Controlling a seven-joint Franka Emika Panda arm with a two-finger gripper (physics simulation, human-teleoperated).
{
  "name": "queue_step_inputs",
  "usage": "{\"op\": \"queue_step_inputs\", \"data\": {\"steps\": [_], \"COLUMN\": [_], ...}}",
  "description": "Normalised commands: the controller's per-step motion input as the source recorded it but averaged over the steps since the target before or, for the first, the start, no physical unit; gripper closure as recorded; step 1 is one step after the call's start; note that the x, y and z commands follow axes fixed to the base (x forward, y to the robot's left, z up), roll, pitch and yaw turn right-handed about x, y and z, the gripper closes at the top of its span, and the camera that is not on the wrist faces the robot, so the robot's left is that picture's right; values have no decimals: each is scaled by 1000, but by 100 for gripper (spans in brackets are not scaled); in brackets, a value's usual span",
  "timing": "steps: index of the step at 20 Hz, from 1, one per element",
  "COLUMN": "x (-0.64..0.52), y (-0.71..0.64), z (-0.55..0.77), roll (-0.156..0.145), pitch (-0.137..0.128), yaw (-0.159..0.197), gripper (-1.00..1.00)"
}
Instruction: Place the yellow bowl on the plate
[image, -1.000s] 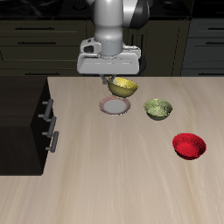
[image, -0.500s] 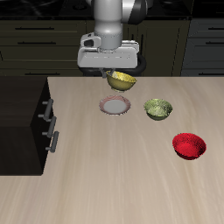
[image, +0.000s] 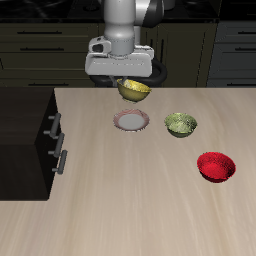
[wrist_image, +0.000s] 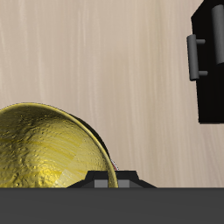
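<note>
No text, label, brand, number or sign can be read in either view. The small glossy golden-yellow bowl, the small flat white-centred plate with a pinkish-red rim, the dull olive-green bowl, the red bowl, the pale wooden bench and the black drawer cabinet all show plain surfaces. The white housing above the pincer carries no legible marking either.
</note>
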Motion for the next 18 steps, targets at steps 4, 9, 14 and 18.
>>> {"op": "queue_step_inputs", "data": {"steps": [4,9,14,18], "x": [-230,-149,-158,-180], "y": [11,16,27,-1], "z": [-29,-19,-23,-70], "roll": [9,6,18,25], "pitch": [-8,1,3,10], "yaw": [-6,-6,-9,-18], "gripper": [100,100,100,100]}}
